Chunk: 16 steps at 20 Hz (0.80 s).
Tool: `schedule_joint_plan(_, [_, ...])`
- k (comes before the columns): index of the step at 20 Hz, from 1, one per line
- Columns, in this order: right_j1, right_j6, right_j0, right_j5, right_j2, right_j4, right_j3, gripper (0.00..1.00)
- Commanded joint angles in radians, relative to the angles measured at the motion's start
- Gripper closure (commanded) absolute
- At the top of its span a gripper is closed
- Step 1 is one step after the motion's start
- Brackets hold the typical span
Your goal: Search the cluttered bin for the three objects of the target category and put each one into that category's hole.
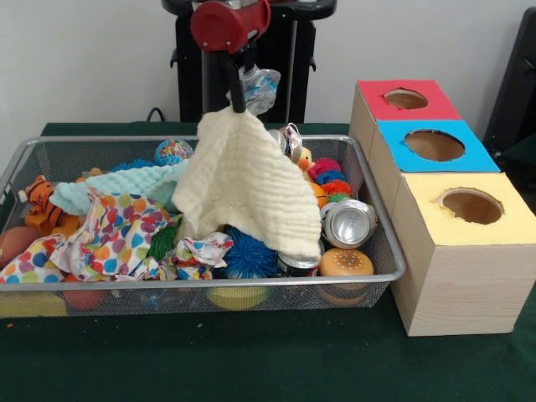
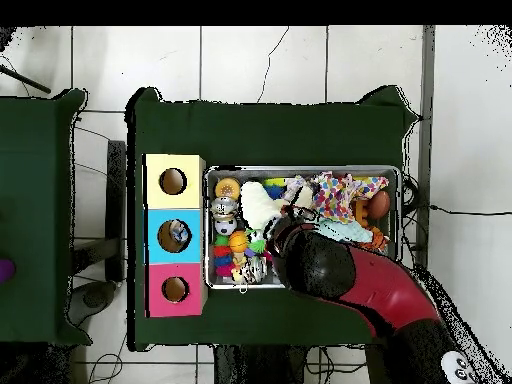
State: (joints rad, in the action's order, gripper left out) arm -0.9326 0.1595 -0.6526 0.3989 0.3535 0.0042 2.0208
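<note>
My gripper [image 1: 239,102] hangs above the back of the wire bin [image 1: 100,140], shut on a corner of a cream cloth [image 1: 247,188]. The cloth drapes down from it, its lower end still among the clutter. A crumpled shiny thing [image 1: 260,86] is held in the gripper too. To the right stand three boxes with round holes: red [image 1: 406,99], blue [image 1: 434,145] and yellow [image 1: 471,205]. In the overhead view the arm [image 2: 335,268] covers the gripper; the cream cloth [image 2: 258,205] shows beside it. The blue box's hole [image 2: 173,234] holds something there.
The bin holds a polka-dot cloth [image 1: 117,234], a mint cloth [image 1: 109,188], a tiger toy [image 1: 38,201], a blue spiky ball [image 1: 249,255], a silver can [image 1: 347,222], a burger toy [image 1: 346,264], a striped caterpillar [image 1: 329,177] and a globe ball [image 1: 173,152].
</note>
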Motion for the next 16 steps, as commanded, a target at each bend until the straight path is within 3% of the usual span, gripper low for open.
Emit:
schedule_joint_plan(1, [0.034, 0.326, 0.019, -0.047, 0.022, 0.048, 0.065, 1.0])
schedule_joint_plan(16, [0.065, 0.357, 0.069, -0.069, -0.015, 0.072, 0.042, 1.0])
